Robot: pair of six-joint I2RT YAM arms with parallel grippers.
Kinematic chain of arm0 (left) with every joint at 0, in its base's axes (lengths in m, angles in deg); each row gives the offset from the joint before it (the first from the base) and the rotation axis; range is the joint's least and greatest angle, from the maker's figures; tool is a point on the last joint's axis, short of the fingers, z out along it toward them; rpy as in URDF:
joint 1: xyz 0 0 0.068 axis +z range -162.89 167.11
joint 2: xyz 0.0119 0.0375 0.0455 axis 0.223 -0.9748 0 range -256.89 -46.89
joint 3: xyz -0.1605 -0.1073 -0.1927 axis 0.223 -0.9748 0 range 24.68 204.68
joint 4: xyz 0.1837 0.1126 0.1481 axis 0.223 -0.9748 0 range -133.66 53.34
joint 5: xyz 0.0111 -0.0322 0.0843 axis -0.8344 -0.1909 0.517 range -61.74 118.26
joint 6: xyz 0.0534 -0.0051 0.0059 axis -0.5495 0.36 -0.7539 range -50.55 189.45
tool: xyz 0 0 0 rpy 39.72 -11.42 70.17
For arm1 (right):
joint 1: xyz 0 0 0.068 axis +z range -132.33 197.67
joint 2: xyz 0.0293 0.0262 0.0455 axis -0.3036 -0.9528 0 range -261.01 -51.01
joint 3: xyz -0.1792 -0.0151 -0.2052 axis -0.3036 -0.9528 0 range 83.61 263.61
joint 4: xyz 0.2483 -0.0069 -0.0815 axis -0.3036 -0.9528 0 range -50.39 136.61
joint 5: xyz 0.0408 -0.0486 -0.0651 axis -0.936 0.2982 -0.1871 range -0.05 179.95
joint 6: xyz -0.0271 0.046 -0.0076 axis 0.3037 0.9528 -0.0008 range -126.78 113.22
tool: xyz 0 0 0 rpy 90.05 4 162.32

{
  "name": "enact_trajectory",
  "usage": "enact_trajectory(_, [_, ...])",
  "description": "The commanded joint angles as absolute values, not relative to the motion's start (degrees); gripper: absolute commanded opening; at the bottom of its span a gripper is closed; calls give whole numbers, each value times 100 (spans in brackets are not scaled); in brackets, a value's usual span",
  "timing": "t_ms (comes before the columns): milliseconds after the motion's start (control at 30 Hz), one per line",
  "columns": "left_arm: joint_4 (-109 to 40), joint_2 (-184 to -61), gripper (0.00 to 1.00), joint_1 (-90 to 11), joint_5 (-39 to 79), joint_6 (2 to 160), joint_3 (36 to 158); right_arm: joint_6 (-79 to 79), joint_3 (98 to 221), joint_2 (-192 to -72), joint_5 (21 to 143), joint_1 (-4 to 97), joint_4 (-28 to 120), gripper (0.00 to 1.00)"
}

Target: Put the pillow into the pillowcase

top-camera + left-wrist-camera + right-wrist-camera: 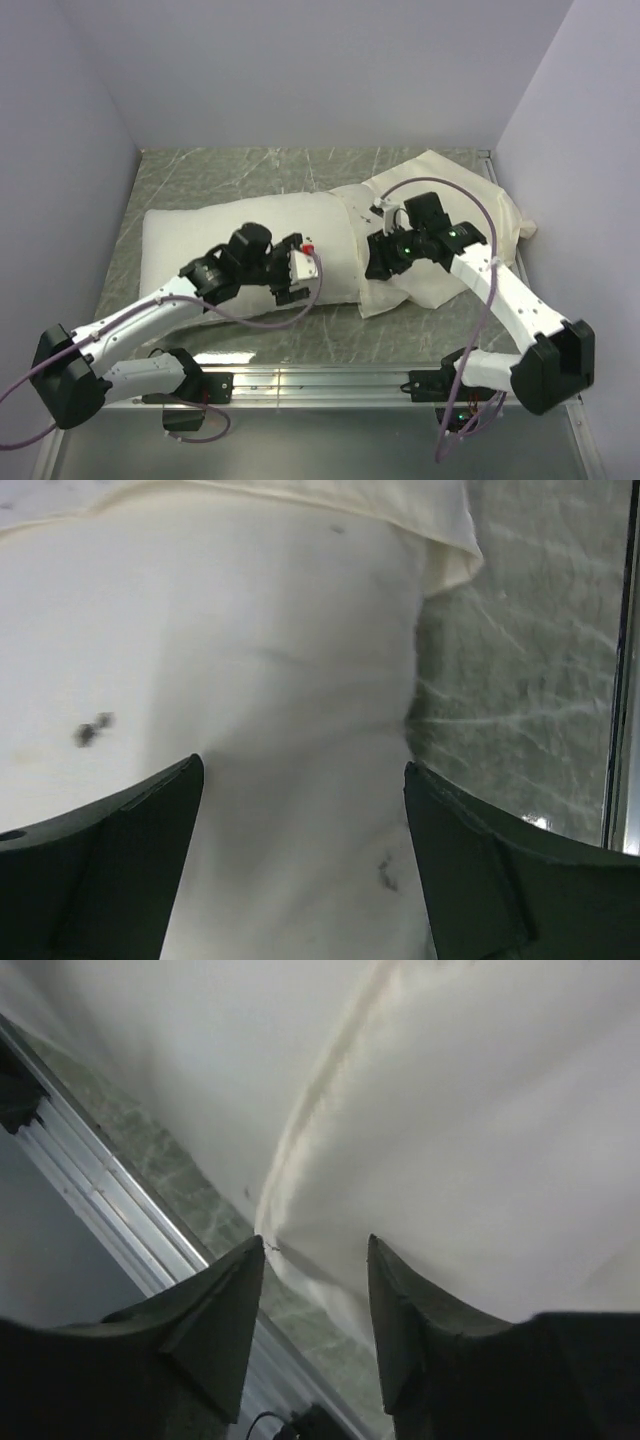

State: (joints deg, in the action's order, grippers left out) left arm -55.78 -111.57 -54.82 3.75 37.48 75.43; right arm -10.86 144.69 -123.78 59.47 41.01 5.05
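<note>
Pillow (pixel 215 245) lies left-centre on table (pixel 200 175), long axis 9–3 o'clock. Its 3 o'clock end meets the mouth of the pillowcase (pixel 470 205).

Left gripper (pixel 300 272) is over that end, spread wide, holding nothing.

Right gripper (pixel 378 262) is at the pillowcase's 7 o'clock corner, half open astride its edge, not clamped.

Likely push: toward 3 o'clock.

White dark-specked pillow (pixel 230 225), cream pillowcase (pixel 455 195), grey-green veined table (pixel 200 175), black claws
</note>
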Motion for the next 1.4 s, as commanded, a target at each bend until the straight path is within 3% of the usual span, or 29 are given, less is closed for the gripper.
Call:
enact_trajectory(0, [-4690,-10780,87,-6259,1505,3316,6665,-1354,14057,-11394,6375,4061,496,59])
enact_trajectory(100, [-3855,-10928,89,-6753,2453,2868,6048,-1758,14206,-11735,6535,3973,-38,60])
enact_trajectory(233, [-2938,-11858,86,-6914,3238,2821,6124,-2234,14101,-12682,7148,4053,-472,58])
enact_trajectory(333, [-2892,-12999,70,-6660,3126,3506,6791,-2129,14118,-13106,7483,3912,176,58])
enact_trajectory(367, [-2980,-13195,58,-6459,2986,3761,7280,-2050,14223,-13203,7588,3747,474,58])
enact_trajectory(400, [-3059,-13379,53,-6378,2880,4207,7511,-1893,14389,-13291,7632,3588,521,57])
enact_trajectory(467, [-3209,-13784,42,-6089,2520,4579,8081,-1725,14882,-13389,7309,3211,539,56])
enact_trajectory(600, [-3367,-14233,24,-5789,2071,5176,8690,-1636,14884,-12522,6606,2287,802,56])
enact_trajectory(700, [-3613,-14558,14,-5604,1711,5432,9103,-1611,14436,-11827,6122,2260,820,58])
enact_trajectory(800, [-3649,-14664,13,-5534,1535,5599,9262,-1286,13865,-11500,6129,2461,1117,57])
enact_trajectory(933, [-3797,-14656,15,-5490,1411,5635,9350,-1083,13205,-11718,7112,3486,1741,57])
enact_trajectory(1100, [-3886,-14673,15,-5428,1324,5749,9377,-687,13555,-12753,8412,3648,2024,61])
enact_trajectory(1367, [-3859,-14629,15,-5332,1235,5855,9412,-134,13714,-13292,8828,3675,2497,55])
